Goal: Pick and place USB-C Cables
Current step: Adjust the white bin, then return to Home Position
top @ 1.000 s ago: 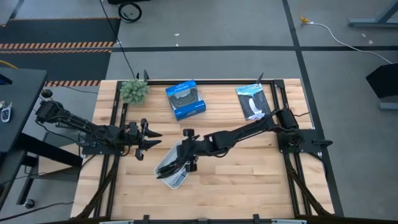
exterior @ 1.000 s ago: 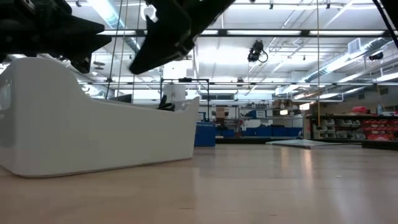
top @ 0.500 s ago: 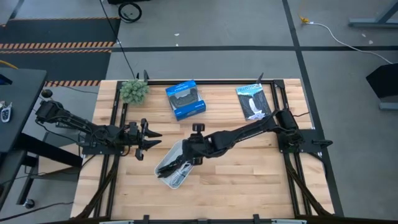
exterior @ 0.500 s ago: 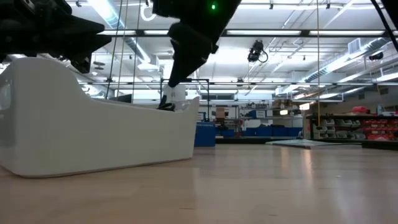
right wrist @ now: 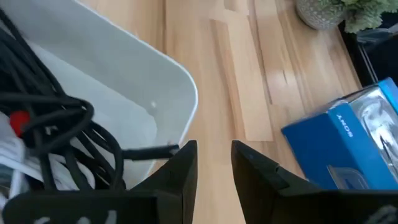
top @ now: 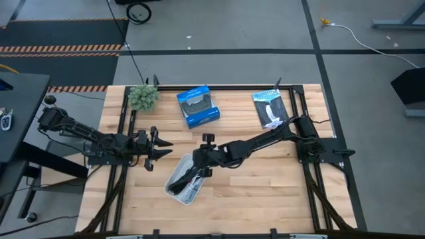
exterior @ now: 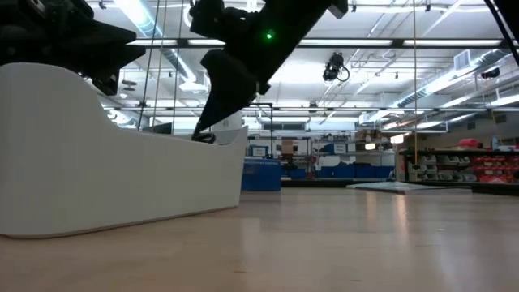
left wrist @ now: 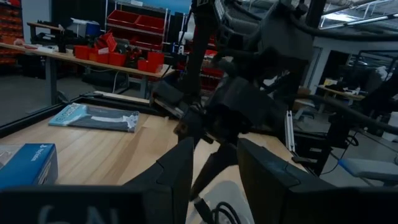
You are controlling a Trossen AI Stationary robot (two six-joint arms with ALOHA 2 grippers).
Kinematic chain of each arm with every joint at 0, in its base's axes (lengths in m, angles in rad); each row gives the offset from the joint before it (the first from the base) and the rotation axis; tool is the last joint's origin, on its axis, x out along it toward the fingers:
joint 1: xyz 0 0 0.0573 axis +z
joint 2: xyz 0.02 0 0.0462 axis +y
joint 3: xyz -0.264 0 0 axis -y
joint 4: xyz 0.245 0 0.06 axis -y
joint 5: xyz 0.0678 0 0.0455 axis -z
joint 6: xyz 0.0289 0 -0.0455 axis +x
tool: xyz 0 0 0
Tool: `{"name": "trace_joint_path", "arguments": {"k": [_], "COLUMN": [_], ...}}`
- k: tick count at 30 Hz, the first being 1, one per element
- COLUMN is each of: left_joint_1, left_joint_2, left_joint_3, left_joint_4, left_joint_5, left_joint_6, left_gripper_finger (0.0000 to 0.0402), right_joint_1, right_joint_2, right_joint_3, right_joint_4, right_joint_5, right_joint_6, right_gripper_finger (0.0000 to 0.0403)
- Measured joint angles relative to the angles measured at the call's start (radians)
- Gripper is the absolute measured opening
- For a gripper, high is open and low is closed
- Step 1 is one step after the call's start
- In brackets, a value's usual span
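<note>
Fingers of the right gripper (right wrist: 208, 168) stand a little apart with nothing between them, their tips at the rim of the white bin (right wrist: 155, 81), where a black plug end pokes out just beside one finger. In the high view the same right gripper (top: 198, 167) sits over the bin's (top: 174, 186) upper end, near the middle of the desk (top: 265, 192), with its dark arm running back toward the right edge.

Inside the bin lie the USB-C cables (right wrist: 56, 137): black coils tangled together, one with a red tie (right wrist: 18, 121), and a bit of white cable low at the edge of the right wrist view (a bluish-grey one I cannot make out). From above they read only as a dark bundle (top: 188, 186) in the bin.

At table height the bin's white wall (exterior: 122, 178) fills the left of the low view, and the right gripper dips behind its far rim.

The left gripper (top: 159, 149) waits off to the left of the bin, clear of it, its fingers (left wrist: 180, 168) spread and empty.

Farther out, a blue box (top: 198, 106) rests near the desk's far edge, a small green plant (top: 143, 97) sits at the far left corner, and a dark flat packet with white print (top: 270, 108) lies toward the far right.
</note>
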Motion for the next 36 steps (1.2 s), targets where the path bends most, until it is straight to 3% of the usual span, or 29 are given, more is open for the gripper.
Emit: {"name": "trace_joint_path", "arguments": {"k": [9,15,21,28,36], "left_joint_1": [0.000,0.000,0.000,0.000,0.000], "left_joint_2": [0.000,0.000,0.000,0.000,0.000], "left_joint_3": [0.000,0.000,0.000,0.000,0.000], "left_joint_4": [0.000,0.000,0.000,0.000,0.000], "left_joint_5": [0.000,0.000,0.000,0.000,0.000], "left_joint_6": [0.000,0.000,0.000,0.000,0.000], "left_gripper_finger": [0.0133,0.0133,0.0133,0.0133,0.0133], "right_joint_1": [-0.001,0.001,0.005,0.021,0.077], "right_joint_2": [0.000,-0.013,-0.077,-0.187,-0.279], "right_joint_3": [-0.025,-0.025,-0.025,-0.025,-0.025], "right_joint_4": [0.031,0.022,-0.121,-0.261,-0.503], "right_joint_5": [0.004,0.113,0.109,-0.101,-0.097], "right_joint_6": [-0.033,-0.095,-0.044,0.103,0.186], "right_gripper_finger": [0.0105,0.0105,0.0105,0.0105,0.0105]}}
